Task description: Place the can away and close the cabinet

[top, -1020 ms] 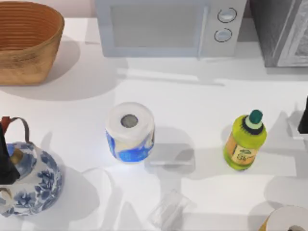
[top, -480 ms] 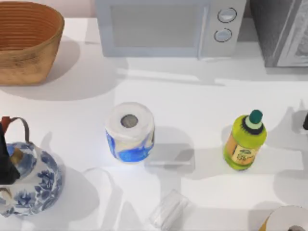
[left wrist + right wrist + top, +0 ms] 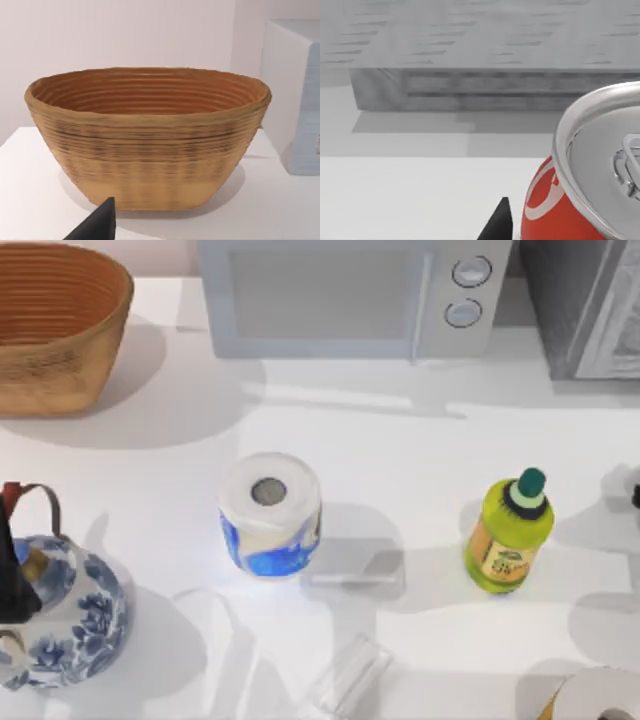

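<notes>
Your red can [image 3: 580, 200] sits upright at the lower right of the right wrist frame, silver lid and pull tab up, white swirl unreadable, facing the grey cabinet [image 3: 495, 82]. Can't tell whether the right gripper is open or closed. Left arm's parked at the top view's lower left by the teapot [image 3: 70, 625]; its fingers aren't clear either.

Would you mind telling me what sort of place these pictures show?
Most likely a kitchen counter, in a rendered simulation. A microwave stands at the back of the white table, a blue-and-white teapot sits at the left, and a red drinks can waits before a grey cabinet.
</notes>
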Motion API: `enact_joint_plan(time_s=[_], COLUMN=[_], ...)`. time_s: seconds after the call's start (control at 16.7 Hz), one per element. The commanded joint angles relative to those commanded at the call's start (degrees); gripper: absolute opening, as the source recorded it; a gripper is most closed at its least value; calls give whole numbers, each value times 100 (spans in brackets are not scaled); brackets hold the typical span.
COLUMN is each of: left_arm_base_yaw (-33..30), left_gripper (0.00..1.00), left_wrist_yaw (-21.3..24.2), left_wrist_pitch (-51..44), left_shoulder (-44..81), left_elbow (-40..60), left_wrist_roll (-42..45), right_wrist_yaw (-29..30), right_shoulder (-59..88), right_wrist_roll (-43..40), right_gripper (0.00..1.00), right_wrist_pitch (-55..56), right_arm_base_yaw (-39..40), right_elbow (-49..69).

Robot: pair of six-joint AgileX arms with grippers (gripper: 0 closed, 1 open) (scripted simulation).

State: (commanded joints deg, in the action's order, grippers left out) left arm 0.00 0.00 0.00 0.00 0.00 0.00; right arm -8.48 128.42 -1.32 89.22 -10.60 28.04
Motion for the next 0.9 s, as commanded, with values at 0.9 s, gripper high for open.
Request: enact_joint_plan(time_s=[0.9], left_arm_base_yaw=[0], left_gripper=[100], left_wrist_yaw=[0], left_wrist_pitch=[0], left_shoulder=[0], left_elbow=[0], left_wrist_roll=[0], right_wrist_yaw=[26], right_shoulder=[-209], right_wrist_roll=[0], right_gripper=[0], right_wrist_pitch=[-198], right_arm_base_yaw=[-20], right_elbow=[25])
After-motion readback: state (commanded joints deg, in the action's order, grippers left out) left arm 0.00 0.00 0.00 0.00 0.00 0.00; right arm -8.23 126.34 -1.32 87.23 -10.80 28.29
